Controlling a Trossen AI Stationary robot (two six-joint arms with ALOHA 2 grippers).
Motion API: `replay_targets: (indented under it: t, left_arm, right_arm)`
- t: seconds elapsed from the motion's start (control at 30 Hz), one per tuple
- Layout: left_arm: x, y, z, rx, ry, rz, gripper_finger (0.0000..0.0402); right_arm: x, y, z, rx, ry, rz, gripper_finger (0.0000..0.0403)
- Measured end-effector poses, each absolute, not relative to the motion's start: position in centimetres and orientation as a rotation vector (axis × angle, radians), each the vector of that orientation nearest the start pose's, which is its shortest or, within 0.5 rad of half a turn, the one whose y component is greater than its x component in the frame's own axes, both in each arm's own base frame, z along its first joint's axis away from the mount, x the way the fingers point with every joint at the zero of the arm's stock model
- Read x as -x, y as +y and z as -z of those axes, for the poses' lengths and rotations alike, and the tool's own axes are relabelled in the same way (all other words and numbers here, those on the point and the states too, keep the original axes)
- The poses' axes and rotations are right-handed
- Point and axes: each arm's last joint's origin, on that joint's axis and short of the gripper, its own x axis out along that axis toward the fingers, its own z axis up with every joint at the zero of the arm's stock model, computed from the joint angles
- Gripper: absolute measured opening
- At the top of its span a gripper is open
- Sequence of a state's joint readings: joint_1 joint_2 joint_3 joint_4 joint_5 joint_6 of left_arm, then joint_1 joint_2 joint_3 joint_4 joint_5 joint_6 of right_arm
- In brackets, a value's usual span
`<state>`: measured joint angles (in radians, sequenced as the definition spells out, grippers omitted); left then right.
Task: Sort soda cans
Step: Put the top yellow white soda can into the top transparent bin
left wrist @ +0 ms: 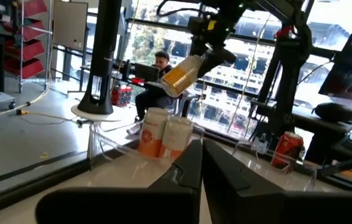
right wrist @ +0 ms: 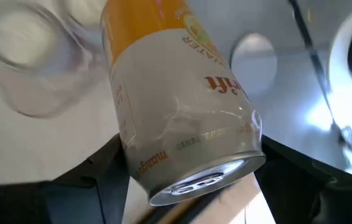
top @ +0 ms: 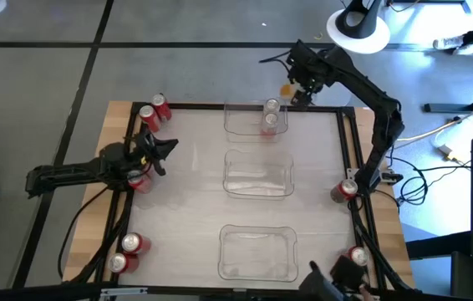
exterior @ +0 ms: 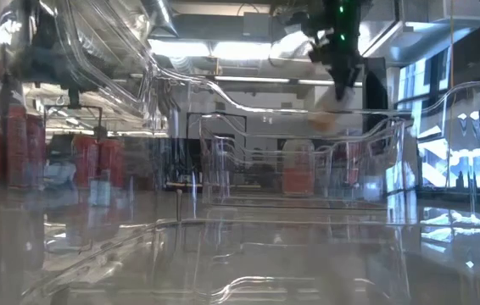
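Observation:
My right gripper (top: 297,90) is shut on a white-and-orange soda can (right wrist: 176,106), in the air past the far right corner of the far clear tray (top: 235,125). Two pale cans (top: 269,115) stand upright in that tray and also show in the left wrist view (left wrist: 161,132). My left gripper (top: 163,150) is shut and hovers at the table's left side, just above a red can (top: 140,181). Other red cans stand at the far left corner (top: 155,112), the near left edge (top: 128,251) and along the right edge (top: 345,190). My right gripper pinches the white-and-orange can between its two fingers (right wrist: 101,171), across the side wall near the silver top end (right wrist: 194,177). The can is lifted clear and tilted, its orange end (left wrist: 173,78) pointing down and away from the gripper.
Two more clear trays lie at the table's middle (top: 257,174) and near edge (top: 257,251). A black frame rail (top: 349,150) borders the table. A red can (top: 358,255) stands near the right arm's base. A person sits in the room beyond the table (left wrist: 158,68).

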<state>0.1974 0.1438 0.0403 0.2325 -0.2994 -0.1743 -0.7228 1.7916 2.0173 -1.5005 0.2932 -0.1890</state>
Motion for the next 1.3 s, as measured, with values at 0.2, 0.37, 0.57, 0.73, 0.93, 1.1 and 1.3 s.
replay_targets:
  t: [0.2,0.37,0.57,0.73,0.93,1.1,1.3]
  left_arm:
    - [-10.5,2.9,-21.7,0.118,-0.163,-0.459,0.0002]
    - [-12.2,3.2,-24.8,0.068,-0.113,-0.463,0.0001]
    - [-16.3,4.2,-27.6,0.023,-0.004,-0.481,0.0001]
    - [-20.3,5.5,-29.6,0.002,0.058,-0.502,0.0001]
    - [-24.2,7.0,-30.9,-0.073,0.107,-0.522,0.0002]
    - [-26.5,8.1,-30.7,-0.108,0.157,-0.498,0.0003]
    - [-27.5,8.8,-29.6,-0.094,0.195,-0.464,0.0003]
  right_arm:
    - [-26.6,-20.3,-40.2,-0.071,1.219,0.645,0.0277]
    - [-28.7,-18.3,-40.3,-0.030,1.154,0.547,0.0277]
    - [-30.7,-16.4,-40.5,0.024,1.077,0.454,0.0276]
    - [-31.5,-14.8,-40.5,0.034,1.066,0.379,0.0276]
    - [-32.5,-13.4,-40.7,0.063,1.024,0.337,0.0276]
    - [-32.9,-13.2,-40.8,0.045,0.973,0.261,0.0276]
    - [-33.1,-13.2,-40.9,0.044,0.952,0.234,0.0276]
